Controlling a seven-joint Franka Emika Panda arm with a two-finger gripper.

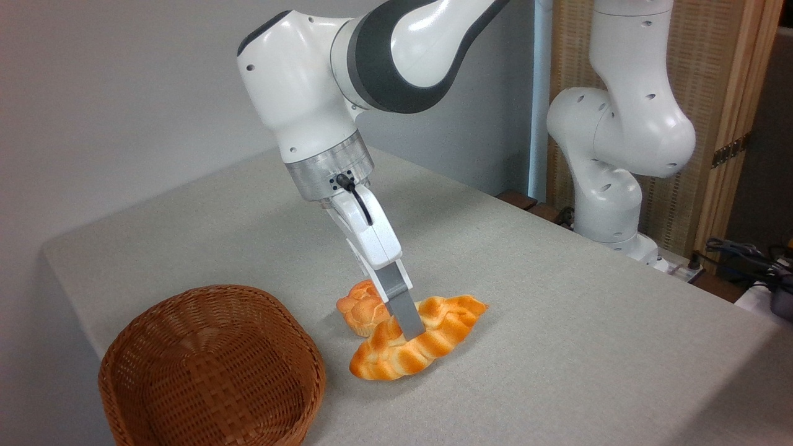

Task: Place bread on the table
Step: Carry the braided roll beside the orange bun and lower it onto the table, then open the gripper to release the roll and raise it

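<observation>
Braided loaf (pixel 416 344), centre frame, lies on the desk (pixel 557 310); our pincer (pixel 410 328) clamps its middle. We judge it light, soft.

Only one grey finger (pixel 406 316) of the tool (pixel 410 331) in view, crossing the middle of the bread (pixel 433 337) and covering that stretch of the braid; second finger hidden behind it, so no telling how the jaws stand. Right part of the round bun (pixel 359 310) masked by the finger and the loaf. Basket (pixel 210 371) cut by the bottom edge, its woven floor largely in view. Surface (pixel 557 322) cut at the right and bottom edges. Upper arm links cropped by the top edge. Cables (pixel 749 254) at far right too small to make out.
</observation>
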